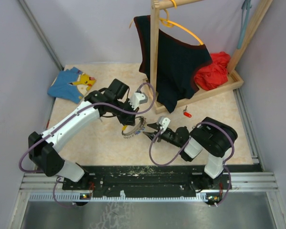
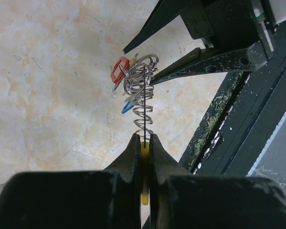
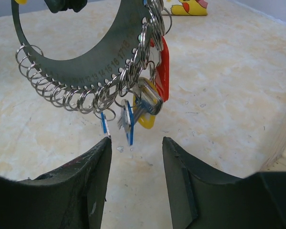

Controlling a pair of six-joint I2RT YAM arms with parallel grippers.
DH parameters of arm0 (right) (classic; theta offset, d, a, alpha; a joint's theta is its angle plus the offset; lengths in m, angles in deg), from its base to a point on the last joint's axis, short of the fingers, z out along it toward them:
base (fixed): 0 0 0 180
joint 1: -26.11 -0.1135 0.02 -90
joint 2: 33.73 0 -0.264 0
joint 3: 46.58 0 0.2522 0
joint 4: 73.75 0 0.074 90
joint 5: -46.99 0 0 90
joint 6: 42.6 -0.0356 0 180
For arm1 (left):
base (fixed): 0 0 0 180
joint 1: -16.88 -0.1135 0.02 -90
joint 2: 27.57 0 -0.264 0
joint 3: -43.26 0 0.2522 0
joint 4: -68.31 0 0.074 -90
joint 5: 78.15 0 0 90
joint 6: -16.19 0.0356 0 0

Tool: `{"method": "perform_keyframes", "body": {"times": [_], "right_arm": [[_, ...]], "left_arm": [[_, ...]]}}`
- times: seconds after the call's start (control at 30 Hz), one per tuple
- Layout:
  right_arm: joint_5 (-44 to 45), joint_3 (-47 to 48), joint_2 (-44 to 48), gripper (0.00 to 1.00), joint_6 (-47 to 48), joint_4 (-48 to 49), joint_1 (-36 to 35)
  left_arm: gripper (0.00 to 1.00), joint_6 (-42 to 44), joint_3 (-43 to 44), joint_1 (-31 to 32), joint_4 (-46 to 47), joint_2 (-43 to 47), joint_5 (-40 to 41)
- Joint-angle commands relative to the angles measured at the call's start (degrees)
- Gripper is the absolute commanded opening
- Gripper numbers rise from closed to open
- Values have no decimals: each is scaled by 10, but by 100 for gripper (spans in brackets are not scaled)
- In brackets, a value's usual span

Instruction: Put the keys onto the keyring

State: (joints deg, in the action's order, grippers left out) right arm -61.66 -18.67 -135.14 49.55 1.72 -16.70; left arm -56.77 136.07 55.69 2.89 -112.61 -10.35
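The keyring (image 1: 133,128) is a dark metal arc carrying many silver split rings, with a yellow loop at one end. My left gripper (image 2: 143,137) is shut on the yellow loop (image 2: 144,155) and holds the arc up off the table. In the right wrist view the arc (image 3: 86,67) fills the top, and keys with red (image 3: 162,67), yellow (image 3: 145,120) and blue (image 3: 129,123) tags hang from its rings. My right gripper (image 3: 136,148) is open just below these keys, its left fingertip (image 3: 105,143) beside a small blue tag. A red-headed key (image 1: 187,114) lies alone on the table.
A wooden rack (image 1: 155,52) at the back holds a black shirt (image 1: 174,67) on an orange hanger, with a red cloth (image 1: 213,70) on its base. A blue and yellow cloth (image 1: 71,83) lies at the back left. A black rail (image 1: 148,176) runs along the near edge.
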Motion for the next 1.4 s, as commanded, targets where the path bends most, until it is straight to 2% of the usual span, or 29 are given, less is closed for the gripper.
{"method": "perform_keyframes", "body": {"times": [0.0, 0.47, 0.7, 1.2, 1.37], "right_arm": [[-13, 26, -16, 47, 2, 97, -9], [28, 31, -9, 46, 11, 96, -11], [54, 16, 8, 52, 30, 96, -11], [-6, 20, 29, 56, 39, 96, -5], [-19, 20, 33, 52, 37, 95, 0]], "left_arm": [[0, 13, 16, 8, -2, 18, -26], [0, 14, 8, 15, -4, 20, -29], [0, 13, 2, 16, -14, 25, -26], [0, 15, -8, 21, -22, 19, -43], [0, 17, -12, 22, -24, 17, -51]]}}
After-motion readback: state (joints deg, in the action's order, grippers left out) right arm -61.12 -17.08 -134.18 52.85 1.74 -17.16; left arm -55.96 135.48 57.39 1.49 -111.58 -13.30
